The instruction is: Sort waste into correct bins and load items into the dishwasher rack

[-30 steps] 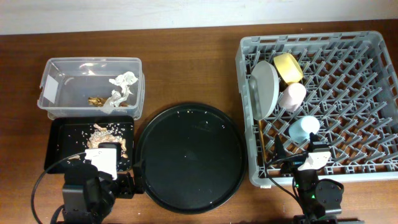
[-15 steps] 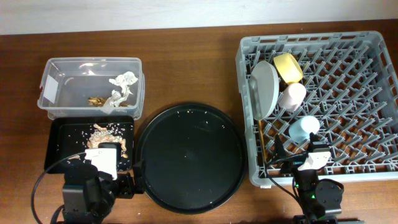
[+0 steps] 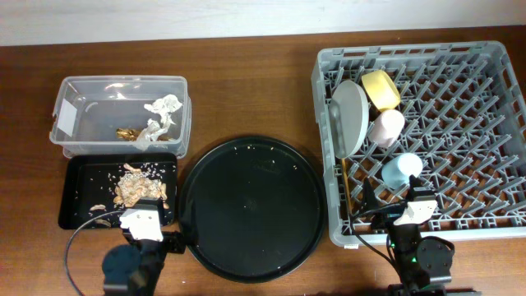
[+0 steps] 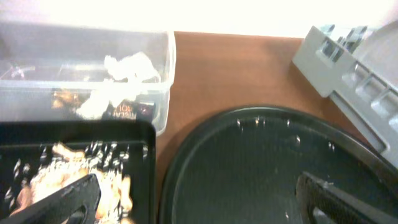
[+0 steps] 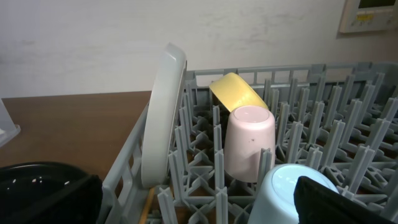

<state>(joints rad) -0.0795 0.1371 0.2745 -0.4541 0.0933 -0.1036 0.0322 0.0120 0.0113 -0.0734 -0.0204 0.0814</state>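
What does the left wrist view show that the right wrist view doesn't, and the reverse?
Only the left wrist, plainly: the clear tub holding the tissue and wrapper, and the black tray with food scraps. Only the right wrist: the yellow bowl, the pink cup and the blue cup, all in the rack. Both: the rack and the plate standing on edge in it, just a part of each from the left wrist, the round tray and the table.
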